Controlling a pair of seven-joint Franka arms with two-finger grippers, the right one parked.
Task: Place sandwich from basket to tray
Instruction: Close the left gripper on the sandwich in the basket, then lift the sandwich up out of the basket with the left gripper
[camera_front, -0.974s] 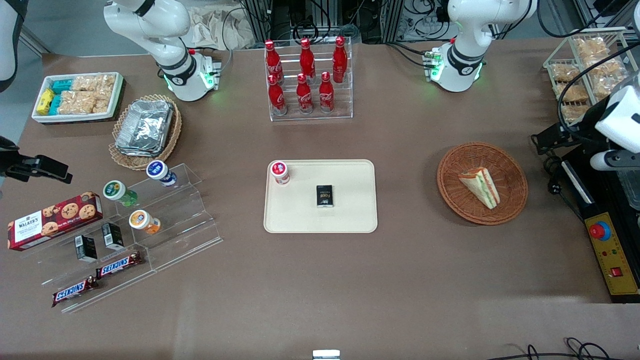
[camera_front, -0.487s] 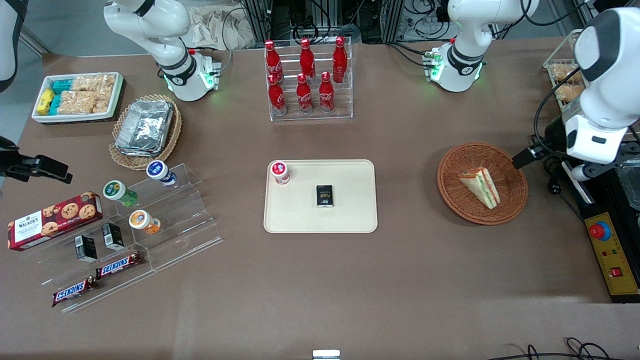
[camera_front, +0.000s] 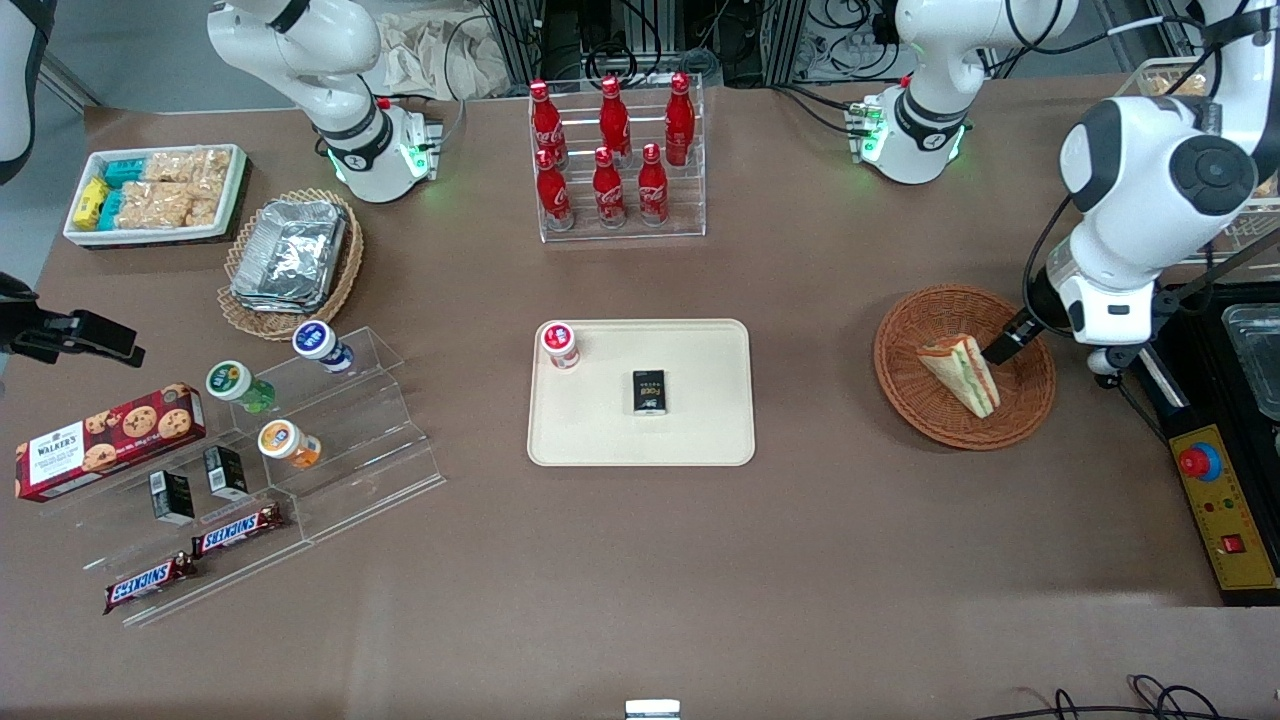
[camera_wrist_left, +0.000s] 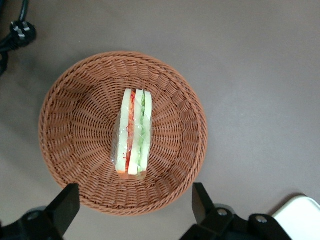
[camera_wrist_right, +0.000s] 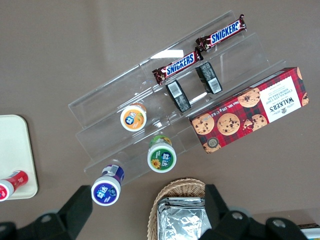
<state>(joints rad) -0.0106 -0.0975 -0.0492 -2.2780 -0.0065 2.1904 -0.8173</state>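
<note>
The sandwich, a wrapped wedge of pale bread with green and orange-red filling, lies in the reddish-brown wicker basket. In the left wrist view the sandwich lies near the middle of the basket. My left gripper hangs open and empty above the basket's rim on the working arm's side, beside the sandwich and apart from it. Its two black fingers stand wide apart. The cream-beige tray lies at the table's middle, toward the parked arm from the basket. One tray corner shows in the left wrist view.
On the tray stand a small red-capped bottle and a small black box. A clear rack of red cola bottles stands farther from the camera. A yellow control box with a red button sits at the working arm's table edge.
My left arm has swung in from the working arm's end of the table and now holds the gripper over the basket's rim. The sandwich and basket have not moved.
</note>
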